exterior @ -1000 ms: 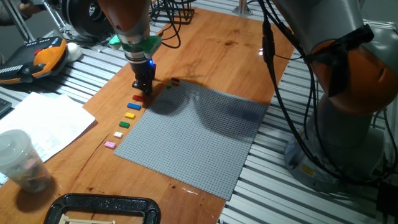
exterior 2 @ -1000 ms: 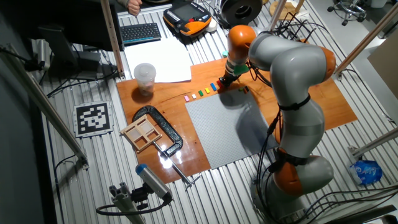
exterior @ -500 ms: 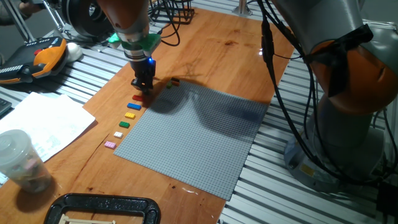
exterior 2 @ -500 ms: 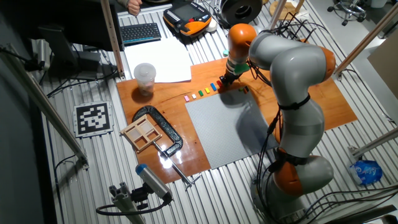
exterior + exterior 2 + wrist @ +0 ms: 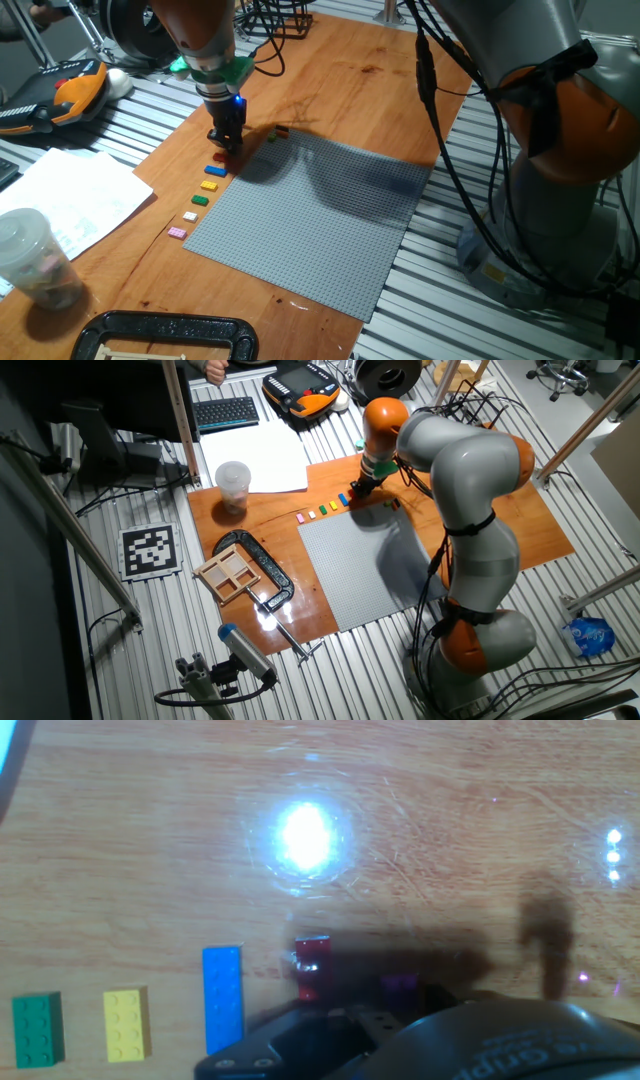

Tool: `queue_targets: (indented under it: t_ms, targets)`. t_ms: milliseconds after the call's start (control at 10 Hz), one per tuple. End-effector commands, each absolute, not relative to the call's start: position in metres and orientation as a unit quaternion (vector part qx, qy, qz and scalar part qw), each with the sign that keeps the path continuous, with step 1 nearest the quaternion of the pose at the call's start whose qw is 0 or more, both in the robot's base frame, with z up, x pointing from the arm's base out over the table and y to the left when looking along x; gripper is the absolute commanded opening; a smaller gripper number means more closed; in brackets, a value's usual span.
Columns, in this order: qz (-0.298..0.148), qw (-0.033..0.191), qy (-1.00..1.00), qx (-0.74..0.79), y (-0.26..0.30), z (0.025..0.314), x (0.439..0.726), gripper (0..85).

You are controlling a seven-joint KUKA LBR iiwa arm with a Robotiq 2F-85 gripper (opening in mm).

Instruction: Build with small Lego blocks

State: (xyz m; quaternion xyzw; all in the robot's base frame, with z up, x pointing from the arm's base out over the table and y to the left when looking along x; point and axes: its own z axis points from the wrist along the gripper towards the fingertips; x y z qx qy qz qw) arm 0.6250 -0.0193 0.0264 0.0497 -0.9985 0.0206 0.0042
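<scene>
The gripper [image 5: 225,140] is lowered to the wooden table [image 5: 330,70] at the far end of a row of small blocks, just off the corner of the grey baseplate [image 5: 320,215]. Whether the jaws are open or closed cannot be told; the fingertips are too dark and small in the fixed views, and in the hand view only the dark gripper body fills the bottom edge. A red block [image 5: 312,966] is seen in the hand view right at the gripper body, part hidden by it; touching or gripped cannot be told. Just beside it, away from the gripper, a blue block [image 5: 223,998] is lying flat, then a yellow block [image 5: 127,1023], then a green block [image 5: 38,1029], all in one line and apart from each other. In one fixed view the row is continued toward the camera by a white block [image 5: 190,216] and a pink block [image 5: 177,232]. On the other side of the gripper, two more small blocks [image 5: 277,132] are lying near the baseplate's far corner, colours hard to tell. In the other fixed view the gripper [image 5: 357,486] is shown at the same row end [image 5: 322,510].
</scene>
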Motion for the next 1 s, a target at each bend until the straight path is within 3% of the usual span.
queue_targets:
  t_ms: [0, 100, 600, 700, 900]
  targets:
    - [0.021, 0.005, -0.999, 0.05, -0.0189, 0.0262, 0.6245, 34.0]
    - [0.022, 0.006, -0.998, 0.051, -0.0183, 0.0265, 0.6243, 17.0]
    - [0.026, 0.009, -0.998, 0.058, -0.0191, 0.0301, 0.6219, 17.0]
    - [0.026, 0.01, -0.998, 0.057, -0.0198, 0.0325, 0.6198, 0.0]
    - [0.023, 0.01, -0.998, 0.053, -0.0235, 0.0359, 0.6159, 0.0]
